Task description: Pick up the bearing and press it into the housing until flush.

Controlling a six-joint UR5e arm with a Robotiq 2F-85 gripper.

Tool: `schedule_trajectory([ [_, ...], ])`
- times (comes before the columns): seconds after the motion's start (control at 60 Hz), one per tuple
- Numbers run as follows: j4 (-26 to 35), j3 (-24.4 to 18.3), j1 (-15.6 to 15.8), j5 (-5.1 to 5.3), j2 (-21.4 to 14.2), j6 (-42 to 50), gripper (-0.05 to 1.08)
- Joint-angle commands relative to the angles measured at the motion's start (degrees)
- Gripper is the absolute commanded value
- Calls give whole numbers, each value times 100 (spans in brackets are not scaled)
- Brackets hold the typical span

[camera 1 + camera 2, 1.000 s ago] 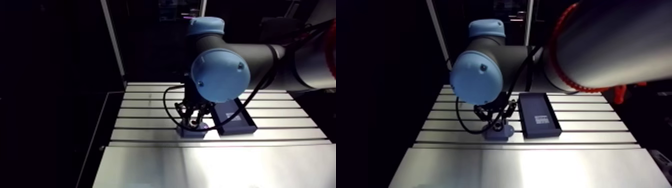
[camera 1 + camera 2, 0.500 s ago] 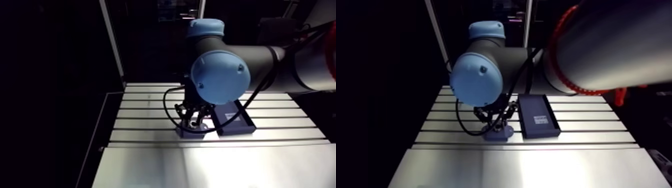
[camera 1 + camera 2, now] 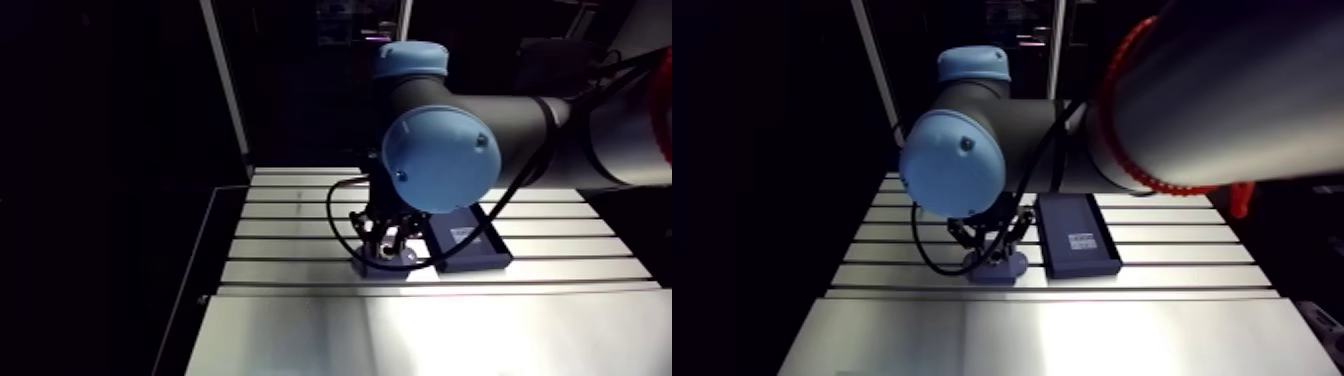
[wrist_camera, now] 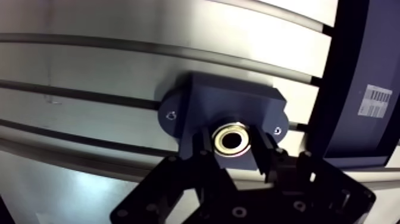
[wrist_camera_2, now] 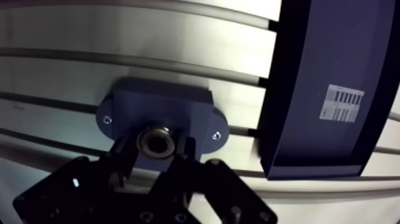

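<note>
Since the earlier frames the wrist has sunk a little in the arm view, bringing the claw [image 4: 235, 149] closer onto the block beneath it; nothing on the surface has shifted. In the wrist view the claw is clenched on the bearing [image 4: 233, 138]; its two dark fingers [image 4: 263, 156] stand a little apart, one on each side of the ring, close against its outer wall. The bearing is a small metal ring with a pale bright face and a dark centre hole; it lies squarely between the fingertips and right at the bore of the housing [image 4: 238, 104]; how deep it sits in that bore cannot be told.

The housing is a dark blue block with a rounded ear on each side, each ear carrying a small screw hole; it rests flat on the slotted aluminium surface [image 4: 89, 71], directly under the claw and across one of the slots. Just beside the housing, off one ear and not touching it, lies a long, shallow dark blue tray [image 4: 351, 53]; a white barcode label [image 4: 377, 101] is on its floor. In the arm view the claw stands upright over the housing, with the tray alongside.
</note>
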Motion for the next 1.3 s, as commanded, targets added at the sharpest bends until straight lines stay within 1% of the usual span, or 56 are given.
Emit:
schedule_trajectory([
  [0.017, -21, 8, 9, -39, -25, 21, 0],
  [0.25, -31, -51, -8, -46, -53, 30, 0],
  [0.317, -24, -86, -17, -30, -92, 30, 0],
  [0.35, -15, -128, -17, -5, -137, 45, 0],
  [0.433, 26, -190, -17, -2, -180, 80, 0],
  [0.583, 324, -354, -24, -2, -263, 215, 0],
  [0.783, 987, -636, -42, -18, -349, 742, 0],
  [0.833, 1071, -664, -35, -27, -366, 862, 1],
  [0.85, 1128, -676, -34, -28, -376, 940, 5],
  [0.867, 1128, -676, -34, -28, -376, 940, 5],
  [0.883, 1152, -670, -42, -29, -378, 996, 17],
  [0.9, 1152, -670, -42, -29, -378, 996, 17],
  [0.917, 1155, -662, -43, -29, -378, 1057, 32],
  [0.933, 1155, -662, -43, -29, -378, 1057, 32],
  [0.95, 1148, -646, -51, -21, -378, 1118, 43],
  [0.967, 1140, -636, -52, -27, -378, 1165, 52],
  [0.983, 1140, -636, -52, -27, -378, 1165, 52],
  [1.0, 1123, -619, -52, -36, -371, 1187, 62],
  [1.017, 1123, -619, -52, -36, -371, 1187, 62],
  [1.033, 1106, -594, -52, -30, -369, 1212, 70],
  [1.05, 1106, -594, -52, -30, -369, 1212, 70],
  [1.067, 1073, -568, -52, 1, -369, 1216, 75],
  [1.083, 1073, -568, -52, 1, -369, 1216, 75],
  [1.1, 1031, -557, -59, 36, -369, 1232, 79],
  [1.15, 980, -540, -53, 41, -369, 1234, 82],
  [1.183, 882, -497, -52, 49, -369, 1258, 86],
  [1.25, 841, -477, -52, 67, -361, 1308, 88],
  [1.3, 832, -461, -52, 60, -361, 1320, 88],
])
